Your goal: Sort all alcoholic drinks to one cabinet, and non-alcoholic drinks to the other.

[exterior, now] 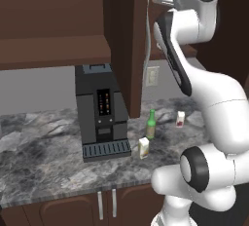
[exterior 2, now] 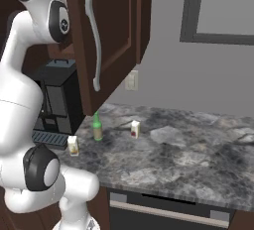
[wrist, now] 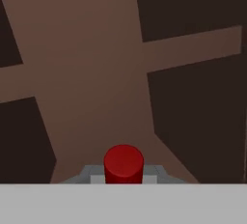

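Drinks on counter (exterior: pixel 44 157): one green bottle (exterior: pixel 151 124), two cartons (exterior: pixel 143 148).

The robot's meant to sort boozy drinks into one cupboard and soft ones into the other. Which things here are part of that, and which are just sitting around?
Part of the job:
- green bottle
- white carton
- cream carton
- narrow cabinet with the silver handle
- wide cabinet

Just sitting around:
- black coffee machine
- wall socket
- window
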You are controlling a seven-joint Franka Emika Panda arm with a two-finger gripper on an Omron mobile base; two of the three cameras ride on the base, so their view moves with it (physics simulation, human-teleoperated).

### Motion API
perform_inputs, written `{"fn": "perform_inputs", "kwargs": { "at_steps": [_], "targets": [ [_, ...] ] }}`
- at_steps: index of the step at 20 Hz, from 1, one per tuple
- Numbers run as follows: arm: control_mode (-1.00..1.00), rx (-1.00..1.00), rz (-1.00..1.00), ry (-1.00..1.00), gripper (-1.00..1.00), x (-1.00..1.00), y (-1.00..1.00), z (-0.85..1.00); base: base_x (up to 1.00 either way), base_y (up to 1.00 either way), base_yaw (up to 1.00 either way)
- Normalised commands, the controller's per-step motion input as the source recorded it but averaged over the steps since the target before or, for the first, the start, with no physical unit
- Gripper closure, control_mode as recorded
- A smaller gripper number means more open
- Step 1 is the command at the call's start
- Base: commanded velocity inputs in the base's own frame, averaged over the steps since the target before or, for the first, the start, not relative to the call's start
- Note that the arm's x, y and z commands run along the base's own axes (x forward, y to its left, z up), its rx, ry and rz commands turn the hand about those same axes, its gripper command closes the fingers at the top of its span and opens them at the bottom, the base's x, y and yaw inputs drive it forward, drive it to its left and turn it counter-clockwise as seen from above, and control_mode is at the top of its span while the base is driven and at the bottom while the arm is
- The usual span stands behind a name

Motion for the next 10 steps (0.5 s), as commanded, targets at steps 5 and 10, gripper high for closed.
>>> {"fn": "perform_inputs", "kwargs": {
  "at_steps": [5,10],
  "targets": [
    [-1.00,0.00,0.00,-0.06,1.00,0.08,0.00,-0.02,0.00,0.00,0.00],
    [-1.00,0.00,0.00,-0.04,1.00,0.10,0.00,-0.07,0.00,0.00,0.00]
  ]
}}
